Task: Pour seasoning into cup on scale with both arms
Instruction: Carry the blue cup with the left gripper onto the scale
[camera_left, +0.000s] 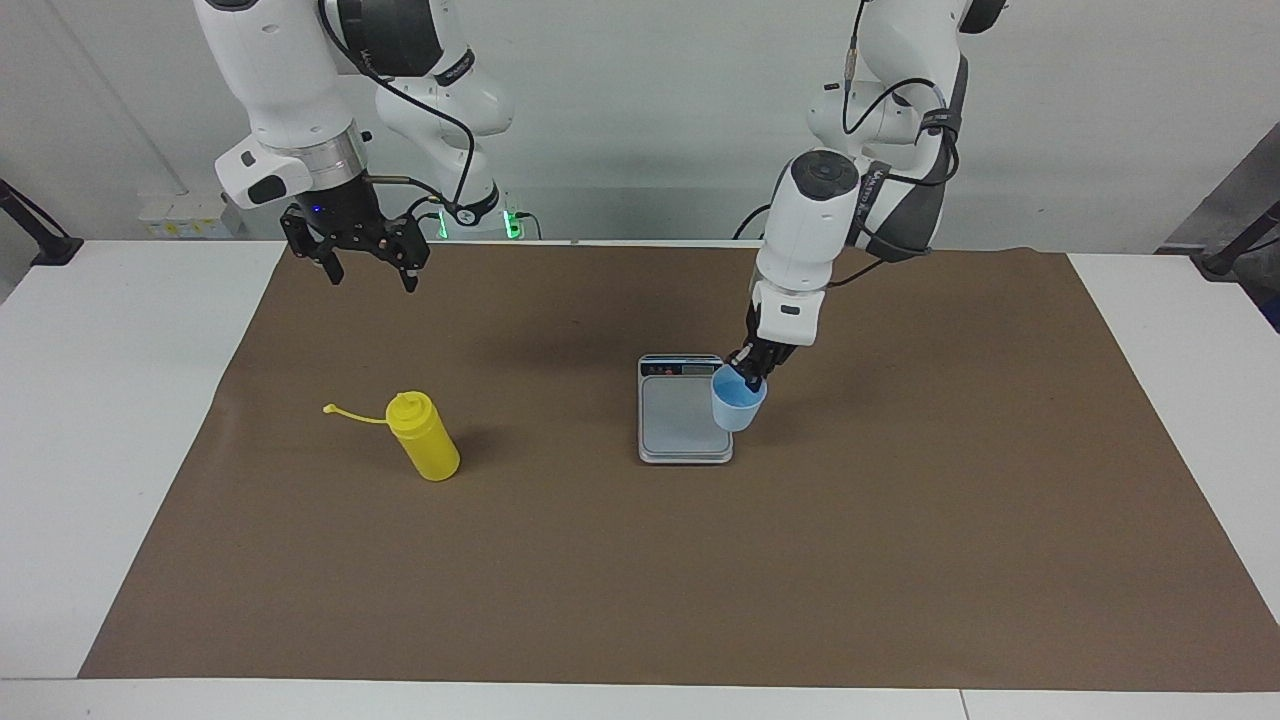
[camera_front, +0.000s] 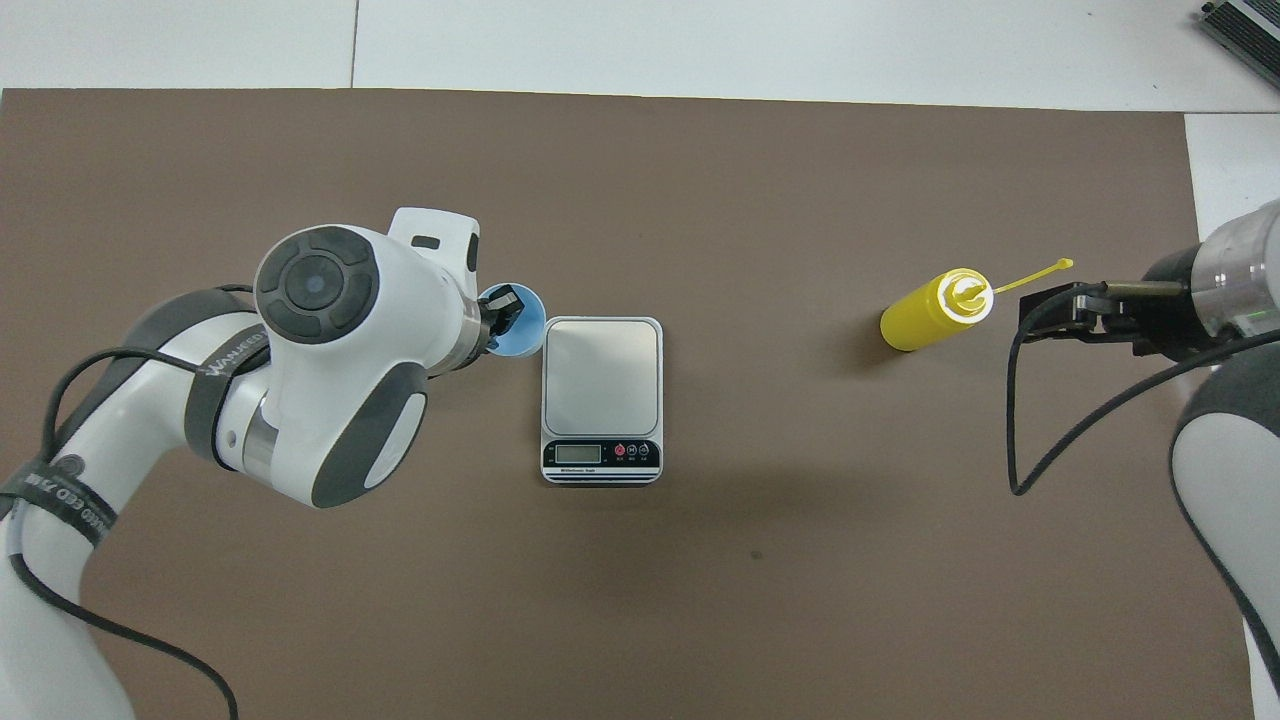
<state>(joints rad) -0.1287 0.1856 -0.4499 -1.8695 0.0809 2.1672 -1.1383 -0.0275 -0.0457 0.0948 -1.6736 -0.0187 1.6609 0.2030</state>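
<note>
While the cup is held in the air over the edge of the scale that faces the left arm's end of the surface, it is pinched at its rim by the left tool, one finger inside the cup and one outside. In the overhead view the cup is seen just beside the weighing plate of the scale, its open mouth turned upward, with the left tool reaching in from the left arm's side. The scale is set at the middle of a brown mat, its dark display strip on the edge nearest the robots. The bottle is left standing on the mat toward the right arm's end of the surface, well apart from the scale, and its cap strap is stretched out sideways from the nozzle. In the overhead view the bottle is shown about level with the scale's plate. The right tool is held high over the right arm's end of the mat, its fingers spread and nothing gripped; the right arm is seen waiting there. In the overhead view the right tool is shown beside the bottle's cap, not touching it.
</note>
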